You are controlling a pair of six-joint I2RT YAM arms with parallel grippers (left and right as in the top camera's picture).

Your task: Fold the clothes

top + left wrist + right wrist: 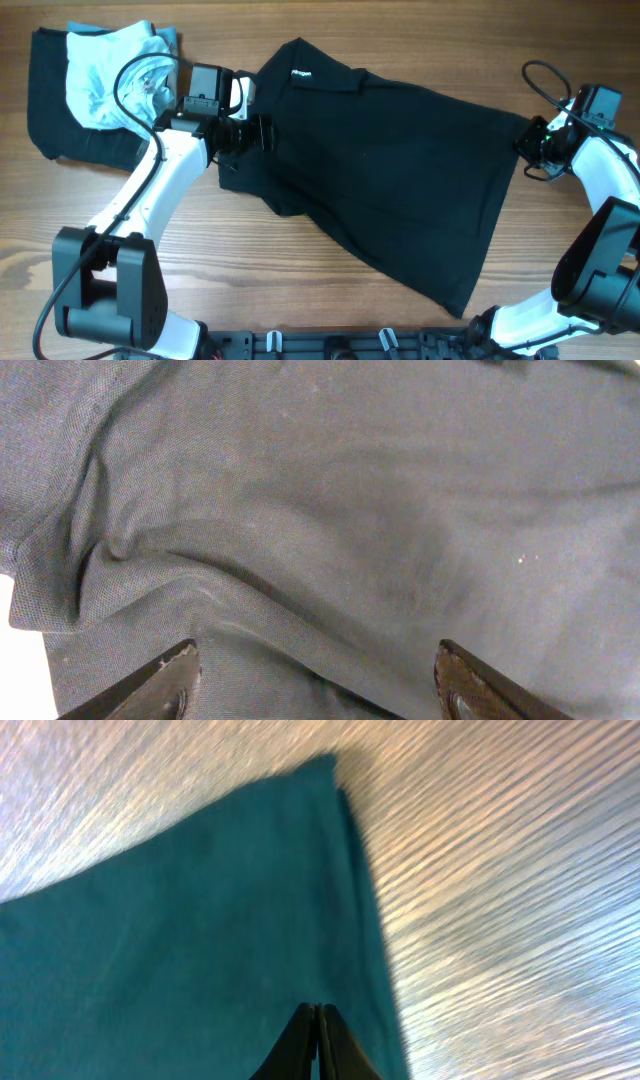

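The clothes (400, 170), a large black polo shirt, lie spread across the wooden table, collar and white neck label (301, 73) at the back left. My left gripper (262, 133) is over the shirt's left sleeve area. It is open, its fingers (170, 685) standing wide apart on either side of a raised fold of the cloth (330, 540). My right gripper (524, 146) is at the shirt's far right corner. It is shut, fingertips (318, 1010) pressed together over smooth cloth (180, 920) near its edge, and no cloth shows pinched between them.
A pale blue and white garment (110, 75) lies on a dark folded cloth (50, 120) at the back left. A black cable (135, 85) loops over it behind my left arm. Bare wood (500, 870) runs past the shirt's right edge.
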